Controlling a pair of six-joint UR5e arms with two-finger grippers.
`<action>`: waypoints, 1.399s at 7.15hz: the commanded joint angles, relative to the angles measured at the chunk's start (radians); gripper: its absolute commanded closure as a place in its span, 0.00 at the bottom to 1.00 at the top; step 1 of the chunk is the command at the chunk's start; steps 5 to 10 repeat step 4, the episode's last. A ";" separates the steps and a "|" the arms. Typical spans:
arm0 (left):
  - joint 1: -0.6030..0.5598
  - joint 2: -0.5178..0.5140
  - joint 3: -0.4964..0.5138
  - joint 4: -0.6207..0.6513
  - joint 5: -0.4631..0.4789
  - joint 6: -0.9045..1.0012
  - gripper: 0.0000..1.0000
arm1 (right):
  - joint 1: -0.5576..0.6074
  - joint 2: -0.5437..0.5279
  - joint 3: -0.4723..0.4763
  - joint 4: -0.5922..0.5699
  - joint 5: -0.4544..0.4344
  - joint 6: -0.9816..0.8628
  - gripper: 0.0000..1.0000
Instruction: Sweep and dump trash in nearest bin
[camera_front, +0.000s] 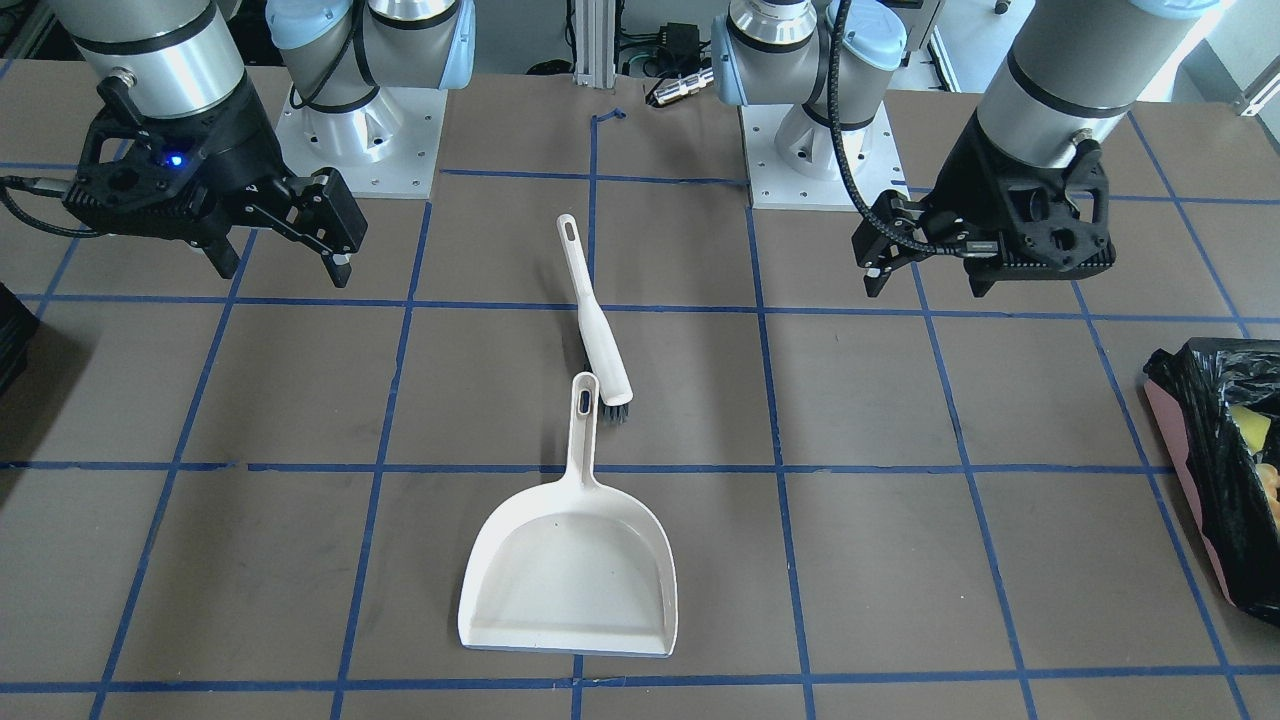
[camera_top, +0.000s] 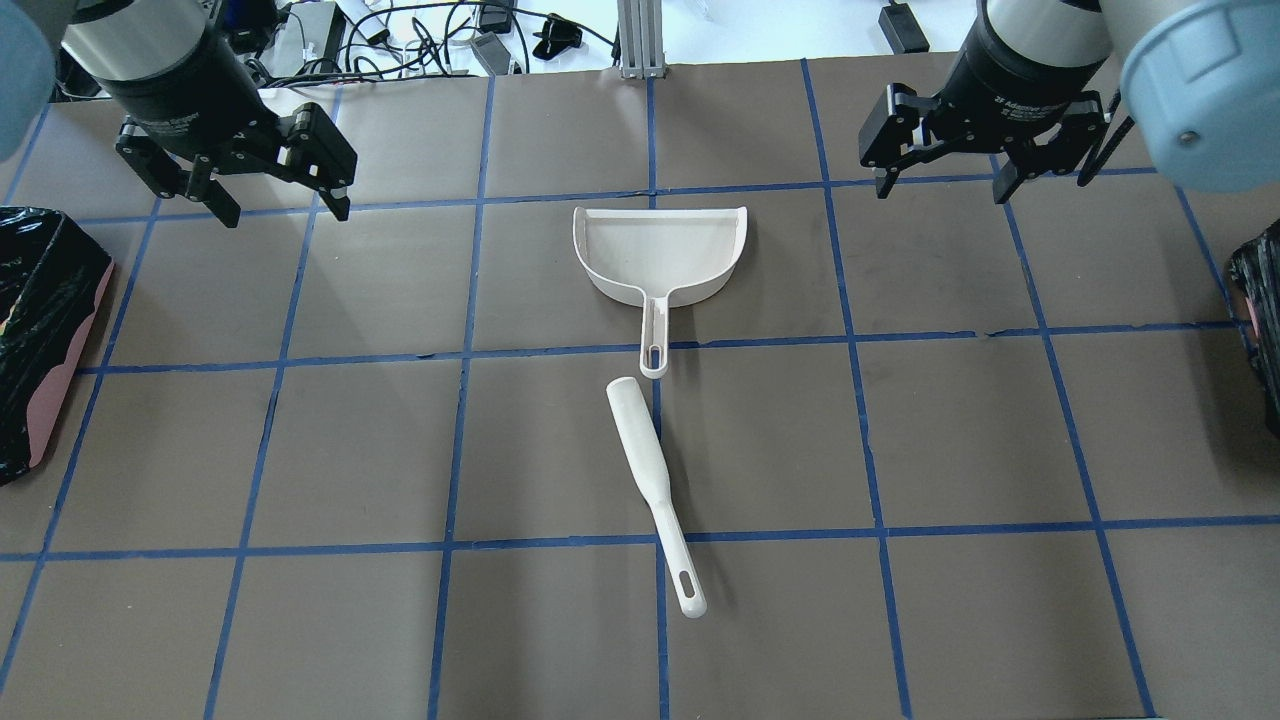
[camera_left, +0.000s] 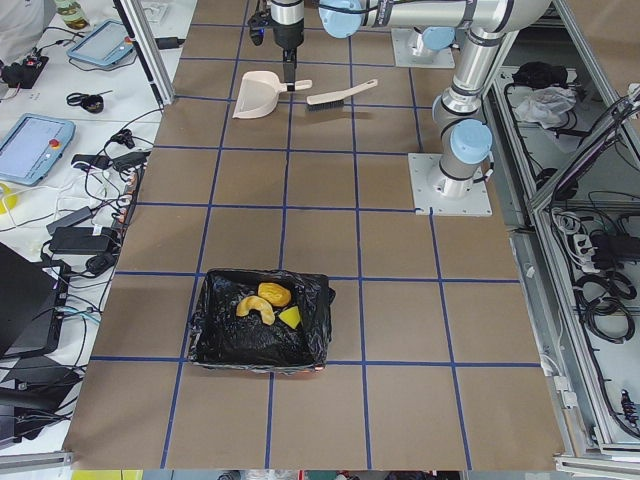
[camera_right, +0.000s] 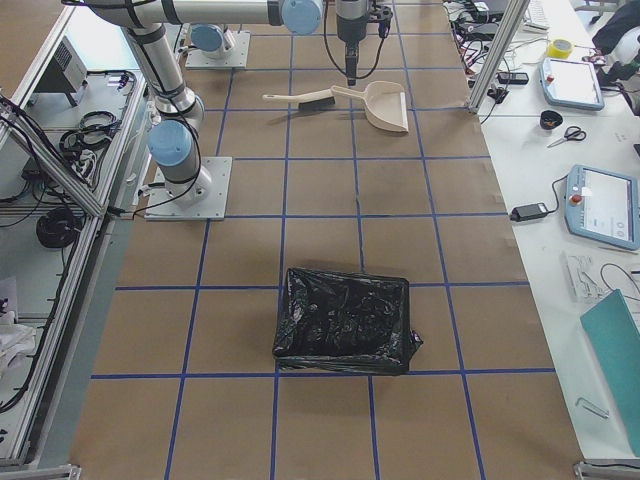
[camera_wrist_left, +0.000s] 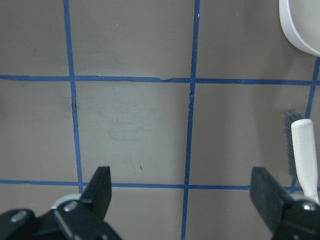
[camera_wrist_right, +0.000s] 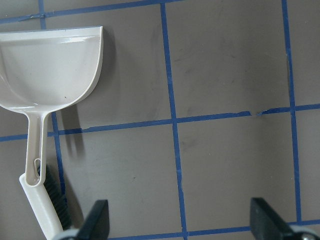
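The trash (camera_left: 265, 300), a yellow sponge and orange fruit pieces, lies inside the black-bagged pinkish bin (camera_left: 250, 355) at the table's end on my left; it also shows in the front view (camera_front: 1252, 428). The white dustpan (camera_top: 660, 245) lies empty at mid-table, and the white brush (camera_top: 650, 480) lies just behind its handle. My left gripper (camera_top: 285, 212) is open and empty, hovering left of the dustpan. My right gripper (camera_top: 942, 190) is open and empty, hovering right of it.
A second black-bagged bin (camera_right: 345, 320) stands at the table's end on my right, with nothing visible inside. Blue tape lines grid the brown table. Cables and tablets lie on benches beyond the far edge.
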 joint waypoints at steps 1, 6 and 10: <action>-0.014 -0.001 -0.002 0.002 0.000 -0.002 0.00 | 0.000 -0.002 0.000 0.002 -0.001 0.000 0.00; -0.014 0.002 -0.007 0.004 0.000 0.006 0.00 | 0.000 -0.006 0.000 0.000 -0.001 0.000 0.00; -0.014 0.002 -0.007 0.004 0.000 0.006 0.00 | 0.000 -0.006 0.000 0.000 -0.001 0.000 0.00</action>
